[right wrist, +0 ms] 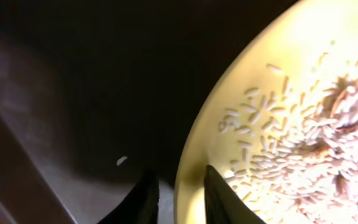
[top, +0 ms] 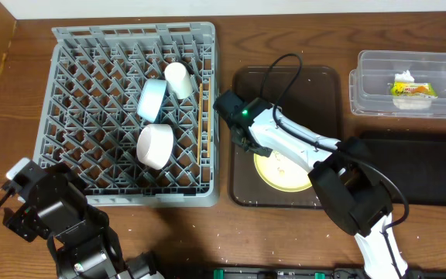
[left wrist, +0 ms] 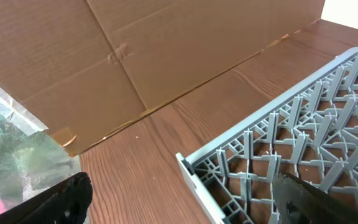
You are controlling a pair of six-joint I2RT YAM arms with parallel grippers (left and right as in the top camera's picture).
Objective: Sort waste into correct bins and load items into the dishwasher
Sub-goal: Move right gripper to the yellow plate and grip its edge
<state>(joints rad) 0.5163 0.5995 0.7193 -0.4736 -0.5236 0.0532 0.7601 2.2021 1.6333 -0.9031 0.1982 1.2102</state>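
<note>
The grey dish rack (top: 91, 167) holds a white cup (top: 178, 77), a light blue bowl (top: 152, 99) and a white bowl (top: 155, 146). Chopsticks (top: 205, 116) lie along the rack's right side. A yellow plate (top: 285, 172) with rice grains (right wrist: 303, 155) lies on the dark brown tray (top: 316, 85). My right gripper (top: 246, 146) straddles the plate's left rim (right wrist: 191, 180), its fingers (right wrist: 182, 202) open. The wrapper (top: 413, 89) lies in the clear tub (top: 378, 105). My left gripper (left wrist: 185, 205) is open and empty over the rack's corner (left wrist: 194, 174).
The shallow black tray (top: 432, 167) sits at the right, below the clear tub. One loose rice grain (right wrist: 122, 161) lies on the brown tray beside the plate. A cardboard wall (left wrist: 166, 50) stands behind the table on the left. My left arm (top: 53, 213) is at the rack's front left corner.
</note>
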